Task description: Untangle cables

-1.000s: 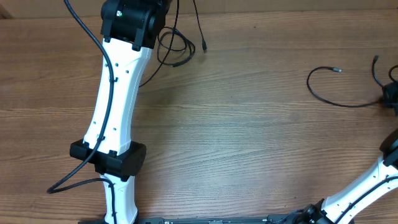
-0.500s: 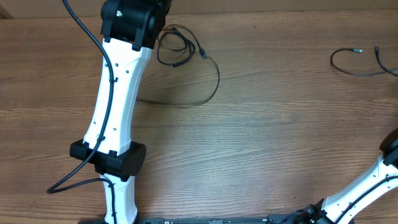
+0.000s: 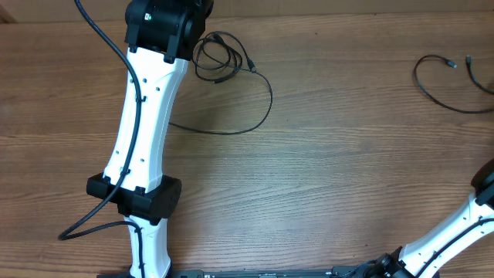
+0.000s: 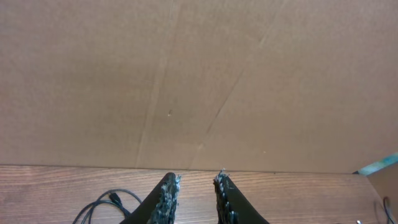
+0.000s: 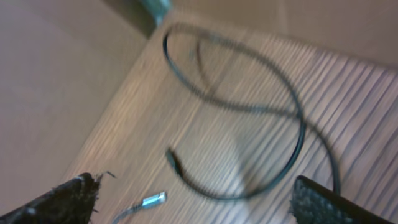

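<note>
One of the cables (image 3: 218, 59) lies as a small black coil beside my left wrist, with a long strand (image 3: 267, 96) curving out across the wooden table (image 3: 332, 185). The left wrist view shows that coil (image 4: 102, 202) left of my left gripper (image 4: 196, 177), whose jaws stand slightly apart with nothing between them. A second cable (image 3: 444, 94) loops at the far right edge. It lies loose, blurred, in the right wrist view (image 5: 297, 127), its silver plug (image 5: 153, 200) on the wood. My right gripper (image 5: 196, 182) hangs wide open above it.
A brown cardboard wall (image 4: 199, 81) stands along the table's far edge. A teal strip (image 4: 379, 165) sits at the back right corner. My left arm (image 3: 143, 131) stretches up the left side, and the right arm's base (image 3: 448, 239) is at the bottom right.
The left cable's raised strand dropped and now lies curved on the table. The right cable shifted right and further back. My right gripper opened and let it go.
</note>
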{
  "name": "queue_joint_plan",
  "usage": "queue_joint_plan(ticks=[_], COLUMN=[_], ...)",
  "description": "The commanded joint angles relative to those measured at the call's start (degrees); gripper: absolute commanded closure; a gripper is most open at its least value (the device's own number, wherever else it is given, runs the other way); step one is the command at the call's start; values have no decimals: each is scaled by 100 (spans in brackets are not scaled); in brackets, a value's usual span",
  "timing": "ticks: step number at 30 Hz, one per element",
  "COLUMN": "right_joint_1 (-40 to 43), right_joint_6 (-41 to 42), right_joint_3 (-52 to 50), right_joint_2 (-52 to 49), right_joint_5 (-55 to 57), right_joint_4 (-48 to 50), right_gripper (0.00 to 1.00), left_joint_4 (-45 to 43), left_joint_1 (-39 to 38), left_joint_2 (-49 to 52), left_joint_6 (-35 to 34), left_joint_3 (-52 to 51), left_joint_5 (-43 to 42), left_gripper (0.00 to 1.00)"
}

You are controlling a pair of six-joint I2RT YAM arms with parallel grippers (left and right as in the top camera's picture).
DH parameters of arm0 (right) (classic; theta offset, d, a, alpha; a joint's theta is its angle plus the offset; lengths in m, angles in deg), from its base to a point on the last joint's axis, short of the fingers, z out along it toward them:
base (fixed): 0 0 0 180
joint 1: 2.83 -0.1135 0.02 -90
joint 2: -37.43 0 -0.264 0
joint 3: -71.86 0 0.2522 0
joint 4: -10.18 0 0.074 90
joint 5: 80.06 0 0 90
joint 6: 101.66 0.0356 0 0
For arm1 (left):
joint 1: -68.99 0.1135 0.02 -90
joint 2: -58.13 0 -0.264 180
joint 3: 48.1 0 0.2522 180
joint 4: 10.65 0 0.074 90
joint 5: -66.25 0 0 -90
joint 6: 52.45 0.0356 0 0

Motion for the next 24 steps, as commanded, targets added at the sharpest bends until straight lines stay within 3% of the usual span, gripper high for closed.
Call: queue_joint_plan(ticks=[1, 2, 3, 6, 7, 16, 24], right_joint_1=[-175, -234, -282, -448, -516, -1799, -3390], right_joint_6=[-9, -9, -15, -57, -142, -1469, -1692], right_joint_3=[105, 105, 105, 105, 105, 105, 98], right_joint_2=[140, 205, 267, 538, 654, 1637, 1716], right_joint_5=[-481, -474, -470, -474, -479, -938, -1425], right_joint_4=[-212, -313, -387, -656, -774, -1958, -2258], right_gripper=[0, 0, 0, 0, 0, 0, 0], left_joint_4=[-31, -31, -28, -28, -28, 15, 278], left_joint_1=[15, 15, 15, 17, 20, 20, 109], left_joint_2=[-170, -170, -170, -170, -170, -170, -203], left_joint_6=[-90, -81, -66, 90, 140, 726, 920], left_joint_3=[146, 146, 146, 146, 146, 146, 146], left_joint_5=[118, 120, 122, 125, 142, 975, 2343], left_gripper=[77, 72, 59, 8, 0, 1, 1])
